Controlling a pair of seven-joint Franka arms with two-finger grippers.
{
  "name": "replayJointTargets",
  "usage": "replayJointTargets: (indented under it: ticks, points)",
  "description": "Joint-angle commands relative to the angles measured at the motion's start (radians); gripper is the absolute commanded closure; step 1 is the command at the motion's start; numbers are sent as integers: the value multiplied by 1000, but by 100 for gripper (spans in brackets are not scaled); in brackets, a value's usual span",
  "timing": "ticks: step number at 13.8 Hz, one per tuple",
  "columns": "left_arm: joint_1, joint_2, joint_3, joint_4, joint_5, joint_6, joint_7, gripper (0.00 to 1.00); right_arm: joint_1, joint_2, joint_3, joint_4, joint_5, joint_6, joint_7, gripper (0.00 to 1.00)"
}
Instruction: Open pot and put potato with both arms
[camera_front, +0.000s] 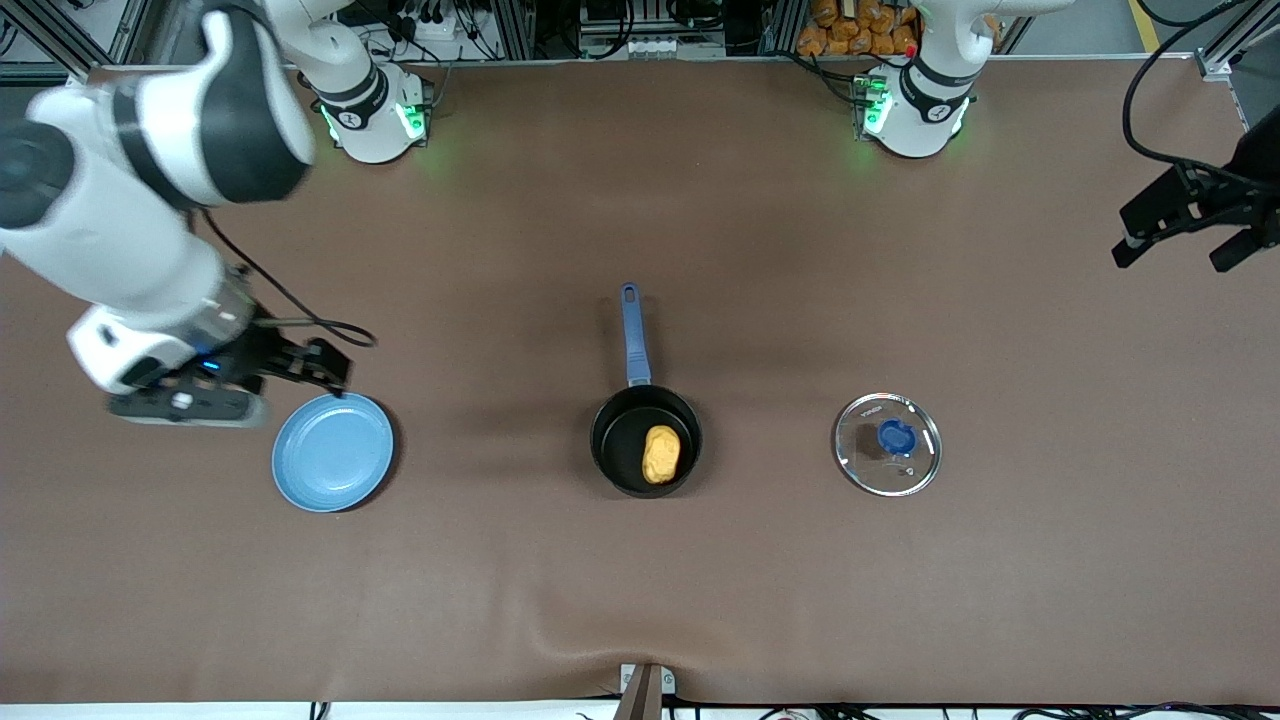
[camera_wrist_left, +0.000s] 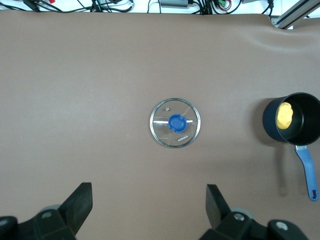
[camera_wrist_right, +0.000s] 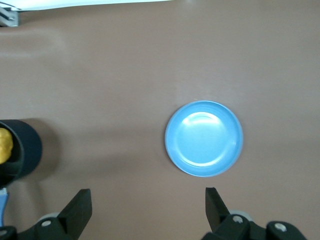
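Note:
The black pot (camera_front: 610, 440) stands uncovered mid-table, its blue handle (camera_front: 634, 335) pointing toward the robots' bases. The yellow potato (camera_front: 661, 454) lies inside it. The glass lid (camera_front: 887, 444) with the blue knob lies flat on the table beside the pot, toward the left arm's end. My left gripper (camera_front: 1170, 258) is open and empty, high over the table's edge at the left arm's end; its wrist view shows the lid (camera_wrist_left: 175, 122), pot (camera_wrist_left: 270, 127) and potato (camera_wrist_left: 284, 116). My right gripper (camera_front: 335, 370) is open and empty, high over the table.
A flat light-blue plate (camera_front: 333, 452) lies empty toward the right arm's end, also in the right wrist view (camera_wrist_right: 204, 145), where the pot (camera_wrist_right: 25, 147) shows at the edge. A brown mat covers the table.

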Motion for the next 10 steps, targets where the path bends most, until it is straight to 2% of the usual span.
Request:
replayJointTargets:
  ticks: [1,6,10]
  points:
    - [-25,-62,30,-71,10,9,15,0,-57,-111,18,-115,-26,15,-67,0]
    - [-17,-59,30,-102,16,29,12,0,-164,-156,20,-147,-26,9,-178,0]
    - [-22,-59,31,-112,24,42,1,0,-180,-170,18,-153,-26,3,-192,0]
